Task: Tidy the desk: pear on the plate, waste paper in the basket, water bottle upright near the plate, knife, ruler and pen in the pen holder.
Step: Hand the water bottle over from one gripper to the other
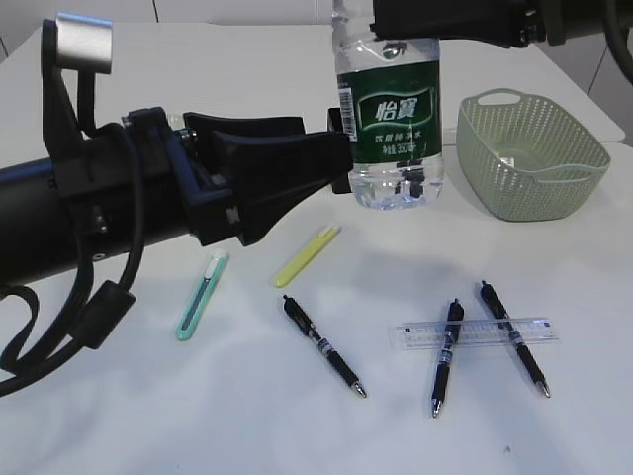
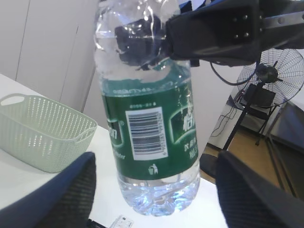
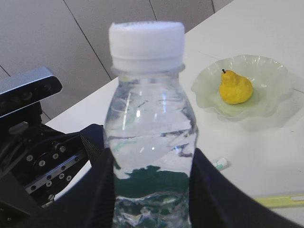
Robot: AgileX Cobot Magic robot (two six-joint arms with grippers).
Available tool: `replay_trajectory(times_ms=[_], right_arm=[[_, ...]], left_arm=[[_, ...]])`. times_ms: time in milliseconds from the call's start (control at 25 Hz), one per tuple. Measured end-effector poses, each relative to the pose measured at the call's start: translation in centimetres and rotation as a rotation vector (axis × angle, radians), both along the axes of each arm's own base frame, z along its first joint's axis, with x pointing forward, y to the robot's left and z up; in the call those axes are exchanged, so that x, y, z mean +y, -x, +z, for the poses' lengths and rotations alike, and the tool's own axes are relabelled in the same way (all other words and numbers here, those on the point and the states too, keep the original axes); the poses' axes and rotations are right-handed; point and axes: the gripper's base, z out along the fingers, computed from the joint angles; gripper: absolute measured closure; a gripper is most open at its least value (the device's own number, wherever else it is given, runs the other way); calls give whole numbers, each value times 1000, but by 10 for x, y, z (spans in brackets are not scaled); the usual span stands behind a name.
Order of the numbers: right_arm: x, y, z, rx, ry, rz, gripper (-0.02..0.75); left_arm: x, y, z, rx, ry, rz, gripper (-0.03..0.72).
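pear (image 3: 235, 88) in plate (image 3: 275, 76) | right claw (image 3: 149, 190) grips water bottle (image 1: 388, 109) | left claw (image 2: 152, 190) wide, empty

The clear plastic water bottle with a dark green label (image 1: 391, 119) loses its cap past the exterior view's top edge. The pale green ruffled glass plate and the small black square pen holder lie outside that view. The clear plastic ruler (image 1: 475, 332) is partly covered by two black pens; its markings are too small to read.
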Motion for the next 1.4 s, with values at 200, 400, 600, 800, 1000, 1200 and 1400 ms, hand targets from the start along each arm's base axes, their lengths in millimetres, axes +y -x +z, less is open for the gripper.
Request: replay_trajectory(times_ms=[200,400,600,800,1000,1200,1400], right_arm=[[1,2,0,-3,3,32,443],[2,4,1,-19,-6,61,443],[4,6,3,-21,-34,94,443],[6,8,6,-38,-66,117,443],[7,10,8,-44,-92,149,443],[8,15,9,-36,-97,195,443],[9,17,9,-30,-101,227,443]], left_arm=[[1,-2,3,32,47,17,84],[0,0,4,56,71,-7,80],[-6,-2,15,30,80,-54,76],[-8,-3,18,43,83,-76,71],[-10,-3,13,84,89,-110,70],[-11,-1,15,97,120,-128,66],[-11,1,15,109,130,-155,66]])
